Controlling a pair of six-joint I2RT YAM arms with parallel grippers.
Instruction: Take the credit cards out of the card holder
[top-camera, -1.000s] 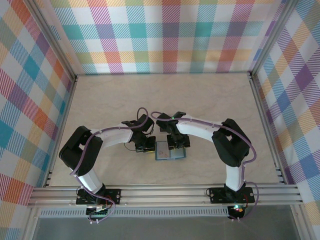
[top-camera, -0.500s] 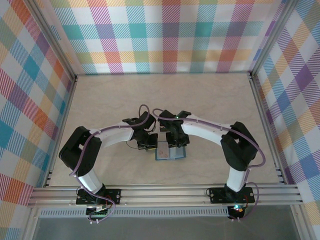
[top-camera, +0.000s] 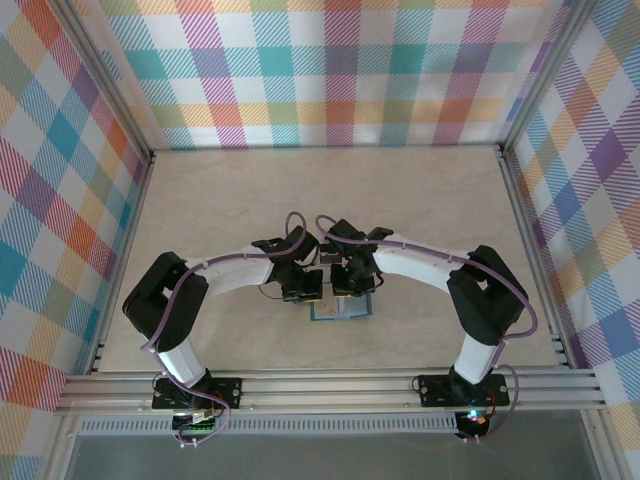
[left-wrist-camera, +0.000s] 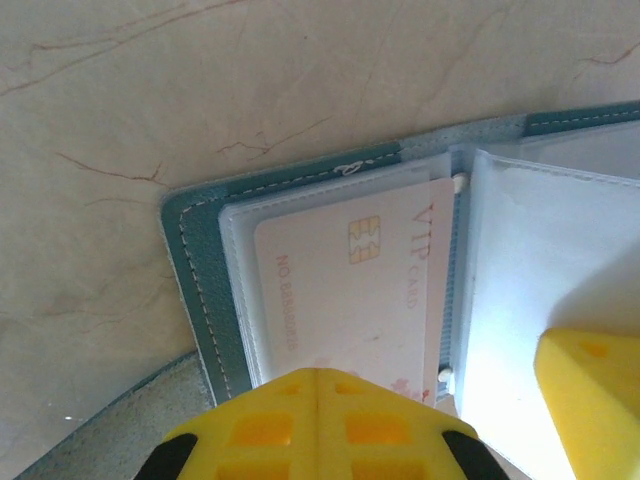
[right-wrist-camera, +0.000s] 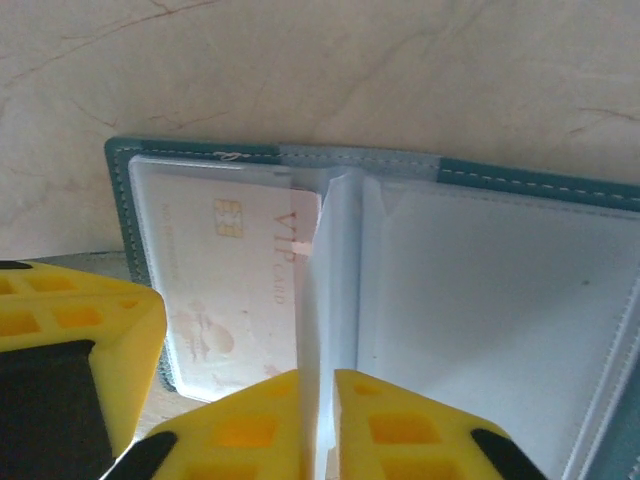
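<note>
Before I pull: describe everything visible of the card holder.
The card holder lies open, flat on the table: teal leather-like cover, pale stitching, clear plastic sleeves. Its left sleeve holds a pale card with gold chip, lettered VIP CARD. The right gripper pinches one upright middle sleeve; the left gripper is shut over that card's near end.

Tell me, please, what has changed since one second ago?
The right pincer slid left over the open wallet and closed on a clear sleeve. The left pincer shifted slightly right, staying shut. The wallet and the card stayed in place.
</note>
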